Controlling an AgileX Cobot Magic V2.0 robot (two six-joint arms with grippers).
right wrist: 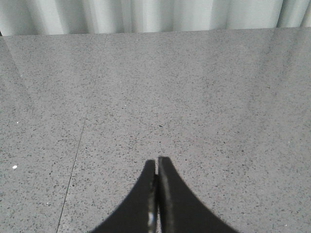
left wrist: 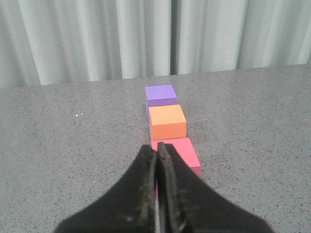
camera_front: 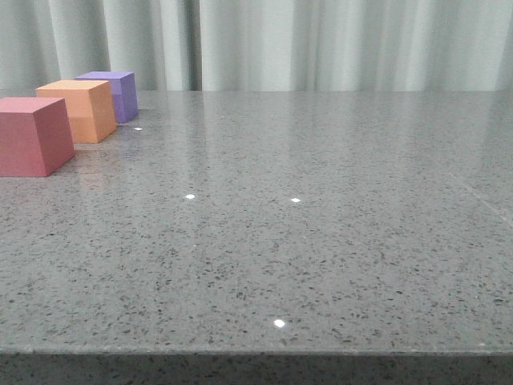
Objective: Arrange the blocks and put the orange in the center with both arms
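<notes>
Three cubes stand in a row at the far left of the table. The pink-red block [camera_front: 32, 135] is nearest, the orange block [camera_front: 80, 109] sits in the middle, and the purple block [camera_front: 114, 93] is farthest. In the left wrist view the same row shows: purple block [left wrist: 161, 96], orange block [left wrist: 167, 122], pink-red block [left wrist: 183, 153]. My left gripper [left wrist: 156, 148] is shut with nothing in it, above and just short of the pink-red block. Over bare table, my right gripper [right wrist: 156, 161] is shut and holds nothing. Neither gripper shows in the front view.
The grey speckled tabletop [camera_front: 304, 224] runs wide to the right of the blocks. A pale curtain [camera_front: 321, 40] hangs behind the far edge. The table's front edge [camera_front: 256, 351] is near the camera.
</notes>
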